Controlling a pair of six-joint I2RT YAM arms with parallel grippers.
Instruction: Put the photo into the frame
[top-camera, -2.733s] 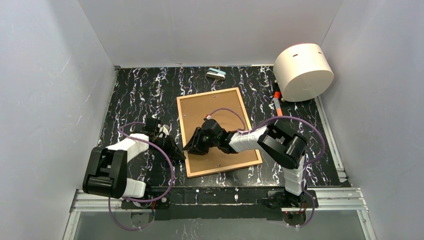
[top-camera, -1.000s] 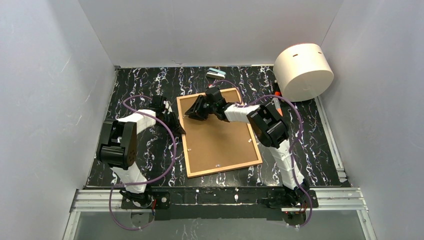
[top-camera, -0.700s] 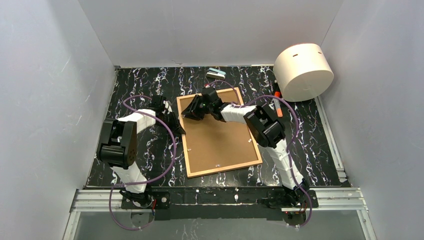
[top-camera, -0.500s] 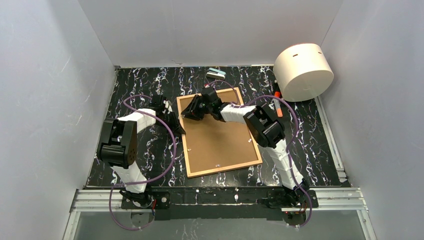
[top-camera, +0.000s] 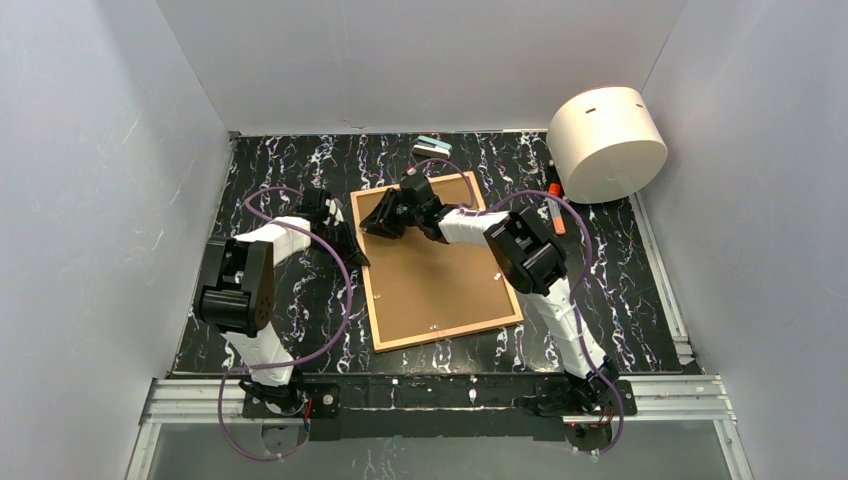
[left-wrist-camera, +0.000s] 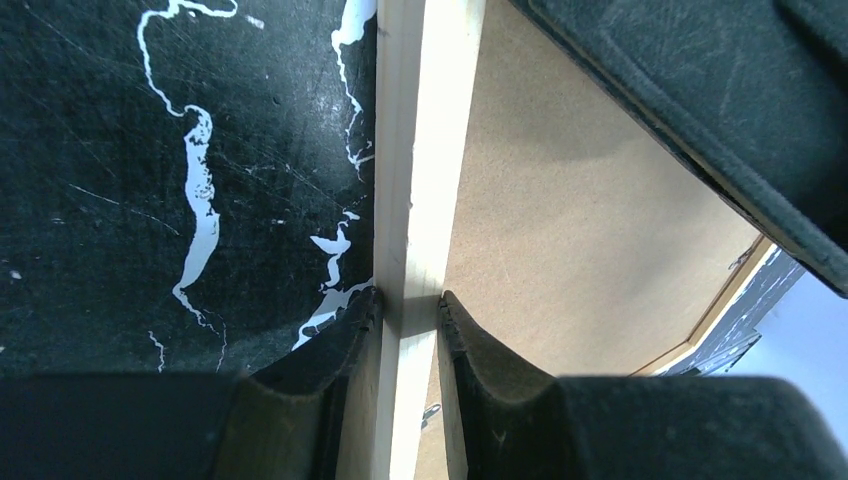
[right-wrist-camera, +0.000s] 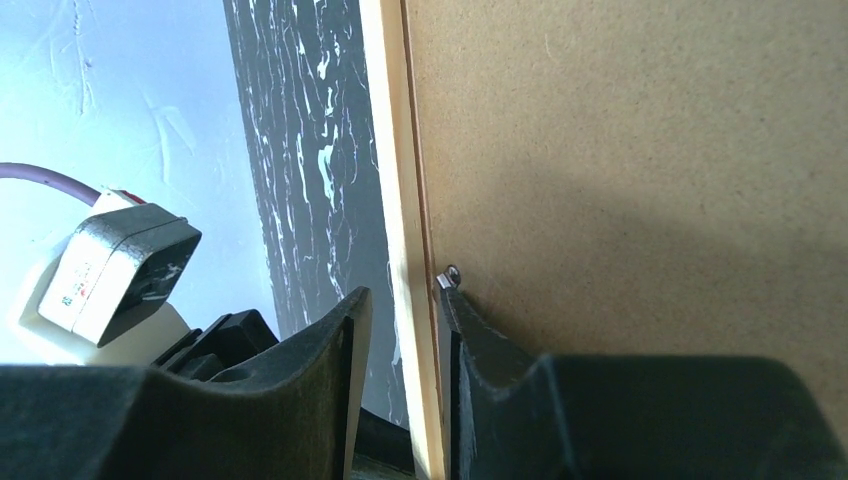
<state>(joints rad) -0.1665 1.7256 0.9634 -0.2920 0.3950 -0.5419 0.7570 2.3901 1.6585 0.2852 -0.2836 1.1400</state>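
Worktop: black with white veins.
Frame: flat on the worktop's middle, back side up.
Backing board: brown, inside the light-wood edging.
White cylinder: far right corner.
Left gripper: jaws pinched on the frame's left edging.
Right gripper: jaws narrowly apart astride that edging near the far corner, with a gap on the outer side.
Metal tab: at the inner fingertip.

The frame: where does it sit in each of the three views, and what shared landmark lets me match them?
Top external: the frame lies flat at picture centre, back side up, slightly askew.
Left wrist: its light-wood edge runs vertically through the middle.
Right wrist: the same kind of edge runs top to bottom, left of centre.
Shared landmark: the brown backing board bordering that edge in all three.
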